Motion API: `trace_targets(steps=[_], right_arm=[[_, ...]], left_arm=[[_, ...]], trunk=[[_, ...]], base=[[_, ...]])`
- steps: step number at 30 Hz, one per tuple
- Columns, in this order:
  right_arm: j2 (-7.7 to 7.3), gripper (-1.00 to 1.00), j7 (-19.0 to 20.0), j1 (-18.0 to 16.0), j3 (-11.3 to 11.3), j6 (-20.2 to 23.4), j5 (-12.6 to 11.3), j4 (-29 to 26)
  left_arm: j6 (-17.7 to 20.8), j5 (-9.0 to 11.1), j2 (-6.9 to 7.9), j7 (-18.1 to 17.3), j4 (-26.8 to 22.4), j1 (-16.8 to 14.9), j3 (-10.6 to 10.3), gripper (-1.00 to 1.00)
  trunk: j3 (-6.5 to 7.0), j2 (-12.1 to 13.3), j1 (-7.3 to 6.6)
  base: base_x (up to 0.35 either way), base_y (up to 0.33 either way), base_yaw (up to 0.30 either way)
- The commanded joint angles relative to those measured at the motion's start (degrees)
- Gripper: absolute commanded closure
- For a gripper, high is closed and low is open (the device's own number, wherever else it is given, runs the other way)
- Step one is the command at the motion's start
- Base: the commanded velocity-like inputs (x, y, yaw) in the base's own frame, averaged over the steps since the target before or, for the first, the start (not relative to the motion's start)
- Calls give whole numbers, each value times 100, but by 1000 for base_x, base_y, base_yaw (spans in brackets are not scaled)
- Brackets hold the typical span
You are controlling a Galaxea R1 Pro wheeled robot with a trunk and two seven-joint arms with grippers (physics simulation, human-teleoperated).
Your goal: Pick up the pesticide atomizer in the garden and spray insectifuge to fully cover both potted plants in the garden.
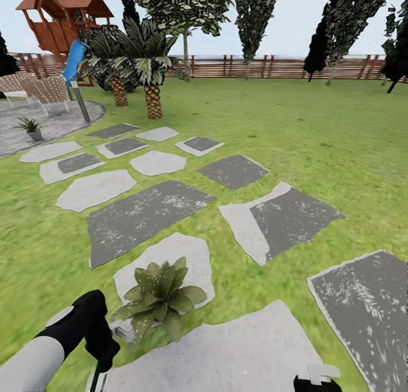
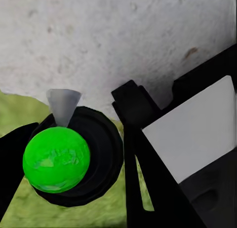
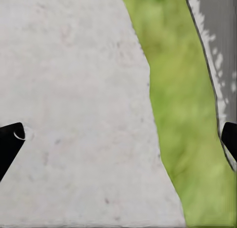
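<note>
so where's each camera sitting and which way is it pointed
Head view: from the robot's head, forward and down over the garden; potted plant close below, left arm at lower left.
Left wrist view: near the left gripper, down at the atomizer.
Right wrist view: down between open jaws.
Shared by all: the pale stepping stone.

Lawn — stepping stones, potted plant.

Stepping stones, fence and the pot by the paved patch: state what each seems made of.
Stepping stones: stone or concrete by the look, matte, pale to dark grey with speckled, patchy faces. Fence: apparently wood, reddish-brown horizontal slats between posts, dull finish. Pot under the far potted plant: plain grey, perhaps concrete or ceramic; too small to tell.
</note>
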Motion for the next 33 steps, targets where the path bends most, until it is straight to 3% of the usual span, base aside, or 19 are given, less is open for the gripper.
trace_targets(steps=[1,4,11,15,17,19,20,24,27,33], right_arm=[[0,-100,-9,-1,49,-14,-56,-2],[2,-100,-9,-1,53,-14,-56,-2],[2,-100,-9,-1,54,-14,-56,-2],[0,-100,-11,-1,46,-14,-56,-2],[0,-100,-10,-1,45,-14,-56,-2],[-11,-100,-11,-1,45,-14,-50,4],[-13,-100,-13,-1,45,-14,-49,5],[-39,-100,-18,-1,45,-14,-48,7],[-44,-100,-18,-1,45,-14,-54,0],[-20,-100,-18,-1,45,-14,-65,-2]], left_arm=[[45,-49,3,-58,-12,-3,65,100],[45,-50,3,-53,-21,-3,185,100],[42,-52,7,-217,-49,-143,168,100],[44,-169,12,-1089,-27,-940,115,100],[46,-293,33,-1415,-11,-1160,105,100],[53,-744,21,-1756,8,-1434,99,100],[53,-896,11,-1756,13,-1482,99,100],[51,-1897,-54,-1756,6,-1663,104,100],[50,-2035,-57,-1756,18,-1671,99,100],[52,-2077,-63,-1756,5,-1639,112,100]], trunk=[[-5,-2,-3],[-5,-2,-3],[-5,-2,-3],[-5,-2,-3],[-5,-2,-3],[-5,-2,-3],[-5,-2,-3],[-5,-2,-3],[-5,-2,-3],[-5,-2,-3]], base=[[-226,-200,185],[-178,-224,242],[-23,-185,274],[-1,-10,153],[0,-1,24],[0,0,6],[0,0,2],[0,0,0],[0,0,0],[0,-149,120]])
